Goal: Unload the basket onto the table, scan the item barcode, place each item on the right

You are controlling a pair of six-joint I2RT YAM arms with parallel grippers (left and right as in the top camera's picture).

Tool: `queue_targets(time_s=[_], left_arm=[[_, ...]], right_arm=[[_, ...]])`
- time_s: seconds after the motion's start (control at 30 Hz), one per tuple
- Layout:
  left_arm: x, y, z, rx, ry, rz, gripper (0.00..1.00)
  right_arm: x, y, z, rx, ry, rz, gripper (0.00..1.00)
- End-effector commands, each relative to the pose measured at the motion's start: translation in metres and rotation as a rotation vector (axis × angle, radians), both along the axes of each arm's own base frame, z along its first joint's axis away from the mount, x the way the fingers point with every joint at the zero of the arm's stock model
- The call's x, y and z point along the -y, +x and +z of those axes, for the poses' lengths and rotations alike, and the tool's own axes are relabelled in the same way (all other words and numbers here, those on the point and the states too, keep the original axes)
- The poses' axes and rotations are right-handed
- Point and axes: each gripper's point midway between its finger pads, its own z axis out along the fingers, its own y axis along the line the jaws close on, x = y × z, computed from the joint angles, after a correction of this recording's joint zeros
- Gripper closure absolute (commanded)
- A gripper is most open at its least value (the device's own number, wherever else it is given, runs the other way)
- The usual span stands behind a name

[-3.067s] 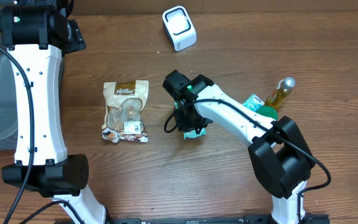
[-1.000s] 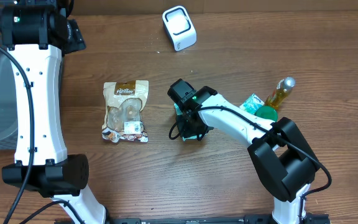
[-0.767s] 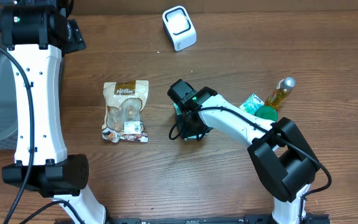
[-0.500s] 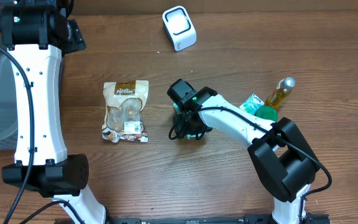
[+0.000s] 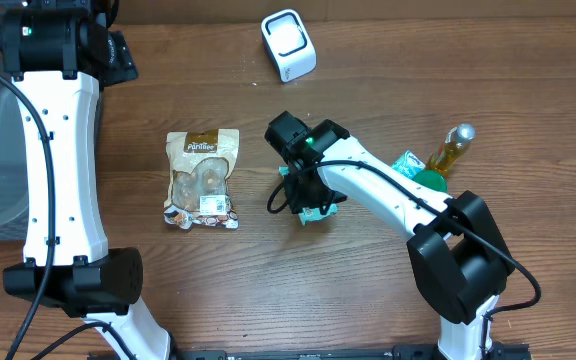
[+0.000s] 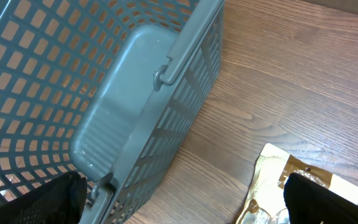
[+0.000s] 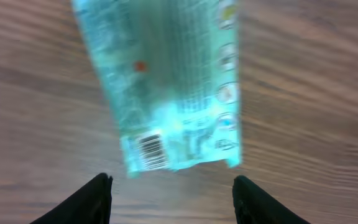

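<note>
I see the teal packet [image 7: 166, 81] lying flat on the worktop [image 5: 368, 300], well apart from the white scanner [image 5: 288, 45] and on the side of it nearer my arm bases. The right wrist view is blurred, but a barcode [image 7: 151, 149] shows near the packet's closest edge, facing up. My right tool [image 7: 179, 186] hangs straight over the packet with its fingers [image 7: 98, 199] spread, and the tips sit just short of that edge without touching it. A brown snack pouch [image 5: 203, 178] lies nearer the bases than the scanner too, off toward the left arm. A yellow bottle [image 5: 453, 148] and a green packet [image 5: 410, 168] lie together well to the scanner's right. My left tool [image 6: 185, 202] is far to the left of the scanner, above the rim of a grey mesh basket [image 6: 104, 93]. Its fingers are spread wide with nothing between them, and a corner of the pouch shows in its view.
</note>
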Motion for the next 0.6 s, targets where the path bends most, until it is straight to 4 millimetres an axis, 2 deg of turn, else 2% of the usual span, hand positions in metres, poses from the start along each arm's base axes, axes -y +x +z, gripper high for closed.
queue_targets(time_s=[0.0,0.1,0.13,0.23,0.33,0.43,0.57], left_arm=[[0.003,0.001,0.007,0.016,0.004,-0.023,0.01],[0.003,0.001,0.007,0.017,0.004,-0.023,0.0],[0.003,0.001,0.007,0.016,0.004,-0.023,0.0],[0.003,0.001,0.007,0.016,0.004,-0.023,0.01],[0.003,0.001,0.007,0.016,0.004,-0.023,0.01],[0.003,0.001,0.007,0.017,0.004,-0.023,0.0],[0.003,0.001,0.007,0.016,0.004,-0.023,0.01]], right_arm=[[0.02,0.018,0.004,0.105,-0.102,-0.015,0.4],[0.029,0.026,0.0,0.15,-0.131,-0.062,0.42],[0.032,0.028,-0.002,0.153,-0.129,-0.071,0.47],[0.044,0.033,-0.007,0.148,-0.133,-0.126,0.72],[0.06,0.037,-0.012,0.142,-0.137,-0.183,0.86],[0.072,0.038,-0.02,0.124,-0.134,-0.216,0.87],[0.072,0.024,-0.033,0.034,-0.075,-0.239,0.87]])
